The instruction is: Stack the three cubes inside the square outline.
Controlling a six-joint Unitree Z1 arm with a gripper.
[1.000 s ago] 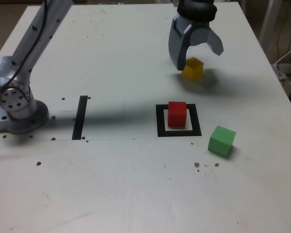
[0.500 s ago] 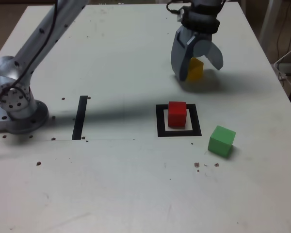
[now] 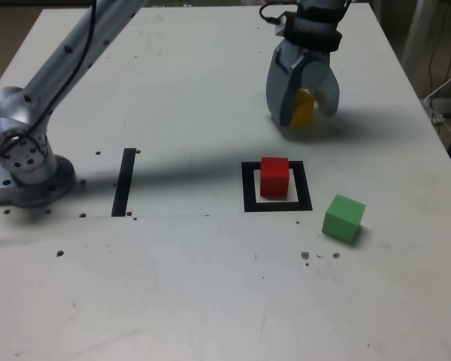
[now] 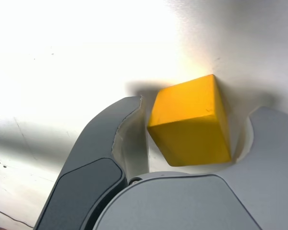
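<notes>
On the desk [image 3: 210,293], the claw [image 3: 304,113] stands low with its jaws apart on either side of the yellow cube [image 4: 192,122] — not yet clamped. The cube sits between them, turned corner-on to the jaws, with no long axis, well beyond the red cube [image 3: 274,177] in the square outline [image 3: 248,188].

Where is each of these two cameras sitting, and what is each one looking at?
Exterior view: off the arm, high at the table's near edge, looking down across it; shows the arm's base, the gripper, all three cubes.
Wrist view: on the wrist, looking along the gripper at the tabletop.
Shared: the yellow cube between the gripper's fingers.
</notes>
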